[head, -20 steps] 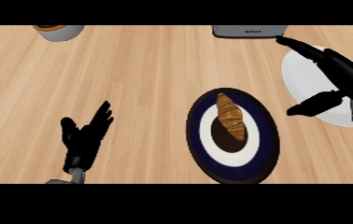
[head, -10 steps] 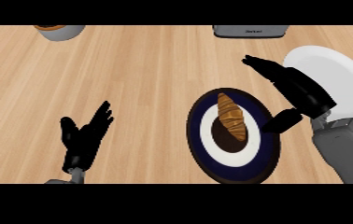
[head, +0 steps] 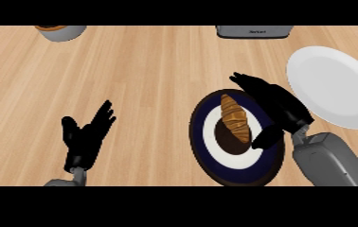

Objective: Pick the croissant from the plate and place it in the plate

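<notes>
A brown croissant (head: 236,117) lies lengthwise on a dark blue plate with a white ring and a dark brown centre (head: 210,155) at the lower right of the wooden counter. My right hand (head: 274,103) hovers just right of the croissant, fingers straight and pointing up-left, thumb (head: 268,137) low beside the pastry's near end; it holds nothing. An all-white plate (head: 326,84) sits at the right edge, bare. My left hand (head: 85,137) rests open at the lower left, fingers up, far from both plates.
A grey bowl with brown contents (head: 61,31) stands at the far left edge. A grey appliance (head: 253,31) sits at the far edge, right of centre. Bare wood (head: 154,79) stretches between my left hand and the blue plate.
My right hand has swung left and toward me, from over the white plate to beside the croissant on the blue plate. The left hand and the croissant have not moved.
</notes>
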Controlling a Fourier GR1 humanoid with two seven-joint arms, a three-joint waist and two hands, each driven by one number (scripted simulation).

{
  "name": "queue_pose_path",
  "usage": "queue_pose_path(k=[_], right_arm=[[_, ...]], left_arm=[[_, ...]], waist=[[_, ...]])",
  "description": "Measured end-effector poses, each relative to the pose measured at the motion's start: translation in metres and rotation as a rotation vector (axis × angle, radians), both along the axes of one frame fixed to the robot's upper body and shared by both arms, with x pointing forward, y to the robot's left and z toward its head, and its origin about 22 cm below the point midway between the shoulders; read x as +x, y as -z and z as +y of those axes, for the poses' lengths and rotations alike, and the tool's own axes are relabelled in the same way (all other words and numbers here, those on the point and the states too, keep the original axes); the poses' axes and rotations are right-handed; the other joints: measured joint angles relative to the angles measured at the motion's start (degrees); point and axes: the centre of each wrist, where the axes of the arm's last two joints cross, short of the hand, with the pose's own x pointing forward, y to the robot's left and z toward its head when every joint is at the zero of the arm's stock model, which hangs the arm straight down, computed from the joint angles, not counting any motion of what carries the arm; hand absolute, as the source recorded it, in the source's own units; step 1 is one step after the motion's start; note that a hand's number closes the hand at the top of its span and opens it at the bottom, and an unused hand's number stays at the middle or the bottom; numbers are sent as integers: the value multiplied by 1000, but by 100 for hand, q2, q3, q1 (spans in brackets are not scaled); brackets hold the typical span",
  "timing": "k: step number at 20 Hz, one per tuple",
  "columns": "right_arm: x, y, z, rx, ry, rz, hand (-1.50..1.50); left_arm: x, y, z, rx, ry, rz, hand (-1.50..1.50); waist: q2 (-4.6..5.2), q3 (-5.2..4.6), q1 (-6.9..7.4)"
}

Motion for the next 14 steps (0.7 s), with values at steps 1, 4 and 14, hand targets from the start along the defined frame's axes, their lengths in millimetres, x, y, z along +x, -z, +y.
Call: queue_pose_path(k=[1, 4, 14], right_arm=[[1, 0, 4, -2, -1, 6, -150], [-4, 7, 12, -3, -4, 17, -150], [-4, 27, 20, -103, 42, -20, -150]], left_arm=[[-2, -1, 2, 3, -1, 1, 0], [-2, -2, -3, -5, -2, 7, 0], [-6, 1, -4, 1, -7, 2, 0]], waist=[[3, 0, 3], [6, -4, 1], [1, 5, 10]])
